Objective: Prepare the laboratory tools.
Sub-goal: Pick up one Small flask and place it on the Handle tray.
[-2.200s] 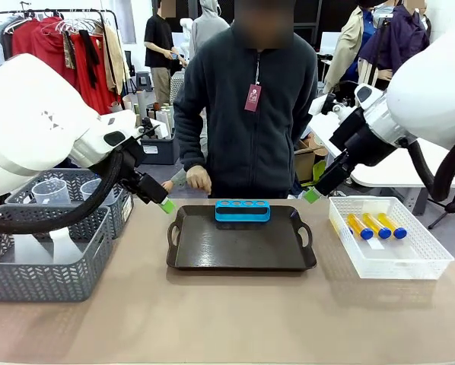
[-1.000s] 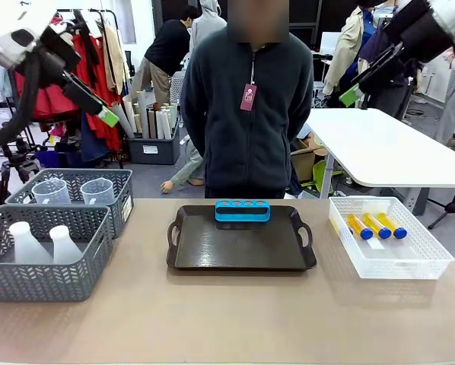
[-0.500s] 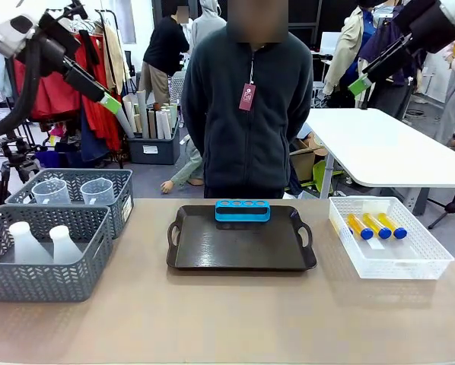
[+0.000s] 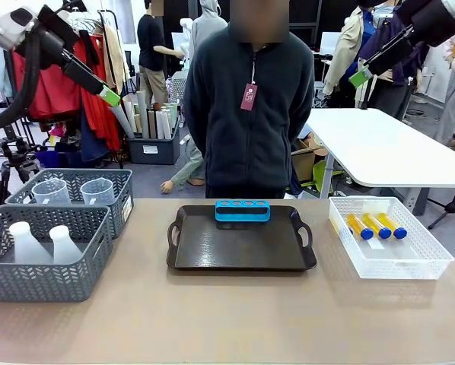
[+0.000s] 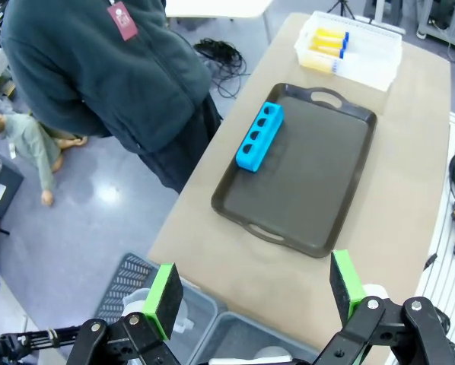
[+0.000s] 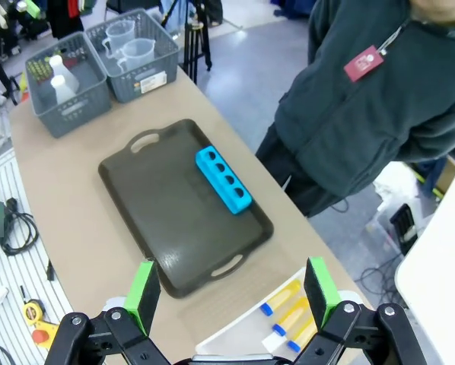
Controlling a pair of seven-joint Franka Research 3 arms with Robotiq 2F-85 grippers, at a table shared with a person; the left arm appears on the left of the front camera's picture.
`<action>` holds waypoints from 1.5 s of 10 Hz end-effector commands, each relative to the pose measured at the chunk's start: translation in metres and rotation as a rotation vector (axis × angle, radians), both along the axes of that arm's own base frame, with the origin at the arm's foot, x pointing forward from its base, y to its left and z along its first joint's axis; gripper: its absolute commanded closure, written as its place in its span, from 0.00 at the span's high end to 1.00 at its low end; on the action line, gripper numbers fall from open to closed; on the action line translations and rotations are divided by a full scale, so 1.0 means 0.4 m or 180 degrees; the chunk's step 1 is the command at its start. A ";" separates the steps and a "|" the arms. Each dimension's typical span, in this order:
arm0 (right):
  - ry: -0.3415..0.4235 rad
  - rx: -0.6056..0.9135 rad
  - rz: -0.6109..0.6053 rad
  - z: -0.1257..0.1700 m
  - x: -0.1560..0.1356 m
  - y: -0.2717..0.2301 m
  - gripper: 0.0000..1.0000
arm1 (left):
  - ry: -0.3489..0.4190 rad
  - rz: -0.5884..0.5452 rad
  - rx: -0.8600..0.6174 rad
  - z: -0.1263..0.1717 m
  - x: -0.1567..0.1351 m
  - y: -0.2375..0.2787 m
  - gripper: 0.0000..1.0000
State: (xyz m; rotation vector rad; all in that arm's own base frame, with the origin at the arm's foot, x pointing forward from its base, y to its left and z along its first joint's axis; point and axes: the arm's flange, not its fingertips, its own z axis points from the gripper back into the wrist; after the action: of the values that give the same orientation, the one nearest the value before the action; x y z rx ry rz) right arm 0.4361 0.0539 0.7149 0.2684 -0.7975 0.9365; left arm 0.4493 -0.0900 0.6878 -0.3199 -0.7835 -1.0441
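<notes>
A tan table (image 4: pixel 227 327) stands in a workroom, with clothes rails and a white table behind it. A person in a dark fleece jacket (image 4: pixel 246 106) stands at the far edge, facing the tray.

**Arm pose.** Both arms are raised high above the table. The left arm enters from the upper left, with the left gripper (image 4: pixel 109 96) angled down and inward, above the left edge. The right arm enters from the upper right, with the right gripper (image 4: pixel 359 77) angled down and inward, beyond the far right corner.

**Jaws.** The left gripper's green pads (image 5: pixel 164 293) stand wide apart, with nothing between them and nothing touched. The right gripper's green pads (image 6: pixel 321 287) also stand wide apart and hold nothing.

**Task items.**
- Three amber-filled tubes (image 4: pixel 378 226) with blue caps lie side by side in the white basket (image 4: pixel 425 262) at the right edge.
- Two conical flasks (image 4: pixel 30 243) stand upright in the near grey basket (image 4: pixel 45 281) at the left edge.
- Two measuring beakers (image 4: pixel 97 191) stand in the far grey basket (image 4: pixel 125 205), just behind the near one.

**Other items.** The dark brown tray (image 4: pixel 241 247) lies at the centre. The blue rack (image 4: pixel 243 211) sits along the tray's far edge.
</notes>
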 end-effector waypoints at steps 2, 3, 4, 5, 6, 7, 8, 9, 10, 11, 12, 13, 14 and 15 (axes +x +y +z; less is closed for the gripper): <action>-0.0012 -0.0018 0.0000 0.002 -0.003 -0.004 1.00 | -0.0023 -0.0018 -0.0008 0.005 -0.006 -0.003 1.00; -0.0012 -0.0018 0.0000 0.002 -0.003 -0.004 1.00 | -0.0023 -0.0018 -0.0008 0.005 -0.006 -0.003 1.00; -0.0012 -0.0018 0.0000 0.002 -0.003 -0.004 1.00 | -0.0023 -0.0018 -0.0008 0.005 -0.006 -0.003 1.00; -0.0012 -0.0018 0.0000 0.002 -0.003 -0.004 1.00 | -0.0023 -0.0018 -0.0008 0.005 -0.006 -0.003 1.00; -0.0012 -0.0018 0.0000 0.002 -0.003 -0.004 1.00 | -0.0023 -0.0018 -0.0008 0.005 -0.006 -0.003 1.00; -0.0012 -0.0018 0.0000 0.002 -0.003 -0.004 1.00 | -0.0023 -0.0018 -0.0008 0.005 -0.006 -0.003 1.00; -0.0012 -0.0018 0.0000 0.002 -0.003 -0.004 1.00 | -0.0023 -0.0018 -0.0008 0.005 -0.006 -0.003 1.00; -0.0012 -0.0018 0.0000 0.002 -0.003 -0.004 1.00 | -0.0023 -0.0018 -0.0008 0.005 -0.006 -0.003 1.00; -0.0012 -0.0018 0.0000 0.002 -0.003 -0.004 1.00 | -0.0023 -0.0018 -0.0008 0.005 -0.006 -0.003 1.00; -0.0012 -0.0018 0.0000 0.002 -0.003 -0.004 1.00 | -0.0023 -0.0018 -0.0008 0.005 -0.006 -0.003 1.00; -0.0012 -0.0018 0.0000 0.002 -0.003 -0.004 1.00 | -0.0023 -0.0018 -0.0008 0.005 -0.006 -0.003 1.00; -0.0012 -0.0018 0.0000 0.002 -0.003 -0.004 1.00 | -0.0023 -0.0018 -0.0008 0.005 -0.006 -0.003 1.00; -0.0012 -0.0018 0.0000 0.002 -0.003 -0.004 1.00 | -0.0023 -0.0018 -0.0008 0.005 -0.006 -0.003 1.00; -0.0012 -0.0018 0.0000 0.002 -0.003 -0.004 1.00 | -0.0023 -0.0018 -0.0008 0.005 -0.006 -0.003 1.00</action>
State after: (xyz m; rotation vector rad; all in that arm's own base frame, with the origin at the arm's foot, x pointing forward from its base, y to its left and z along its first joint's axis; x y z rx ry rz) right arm 0.4359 0.0528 0.7152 0.2610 -0.7964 0.9325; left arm 0.4485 -0.0934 0.6880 -0.3189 -0.7825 -1.0502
